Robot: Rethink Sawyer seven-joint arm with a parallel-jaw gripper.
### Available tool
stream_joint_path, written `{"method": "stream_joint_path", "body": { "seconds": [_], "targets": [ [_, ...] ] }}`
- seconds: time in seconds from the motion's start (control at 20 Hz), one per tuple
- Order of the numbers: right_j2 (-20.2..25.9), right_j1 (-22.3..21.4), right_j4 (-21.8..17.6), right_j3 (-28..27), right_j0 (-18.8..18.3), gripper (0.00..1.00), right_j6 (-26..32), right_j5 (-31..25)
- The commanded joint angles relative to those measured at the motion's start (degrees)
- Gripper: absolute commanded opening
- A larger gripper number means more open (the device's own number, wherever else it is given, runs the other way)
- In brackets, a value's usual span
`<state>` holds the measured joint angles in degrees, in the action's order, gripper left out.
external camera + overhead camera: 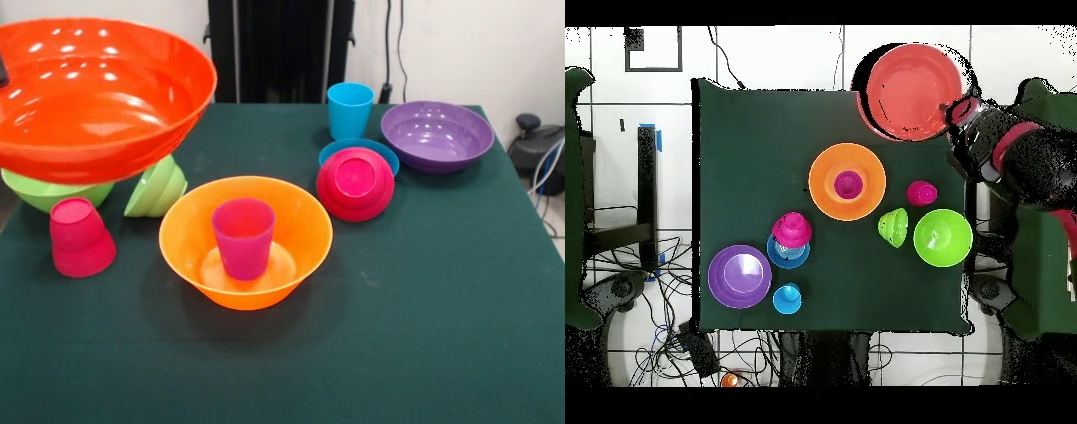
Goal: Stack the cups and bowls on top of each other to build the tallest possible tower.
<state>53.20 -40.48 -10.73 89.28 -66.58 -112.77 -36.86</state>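
Hanging in the air off the counter's corner, the big red-orange bowl is held by its rim at the gripper; how its fingers sit, I cannot tell. Mid-counter, the orange bowl holds the purple-magenta cup upright. Purple bowl sits far off, large green bowl beside a tipped small green bowl and an upturned red-pink cup.

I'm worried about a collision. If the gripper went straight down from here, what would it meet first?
Probably bare table near the corner, the held red-orange bowl landing first. The gripper seems clear of the large lime green bowl, though depth is unclear.
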Motion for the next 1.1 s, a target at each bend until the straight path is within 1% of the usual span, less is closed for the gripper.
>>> {"method": "stream_joint_path", "body": {
  "seconds": [0.05,0.15,0.35,0.5,0.55,0.6,0.8,0.95,1.1],
  "targets": [
    [13.83,6.03,-3.23,10.22,-5.52,0.00,17.51,3.14],
    [15.61,8.46,-5.46,10.98,-6.47,0.00,19.18,3.98],
    [16.97,12.40,-9.45,11.37,-6.82,0.00,18.95,5.53],
    [17.20,14.11,-12.45,11.77,-6.66,0.00,18.31,6.13],
    [17.19,15.39,-13.75,12.09,-6.66,0.00,17.98,7.73],
    [17.30,16.24,-14.79,12.08,-6.70,0.00,18.12,7.98],
    [15.87,19.79,-19.50,11.56,-6.01,0.00,17.48,9.40],
    [13.27,21.72,-22.98,9.62,-4.37,0.00,17.59,8.45],
    [11.68,22.57,-25.37,7.92,-2.88,0.00,16.31,7.73]
  ]
}}
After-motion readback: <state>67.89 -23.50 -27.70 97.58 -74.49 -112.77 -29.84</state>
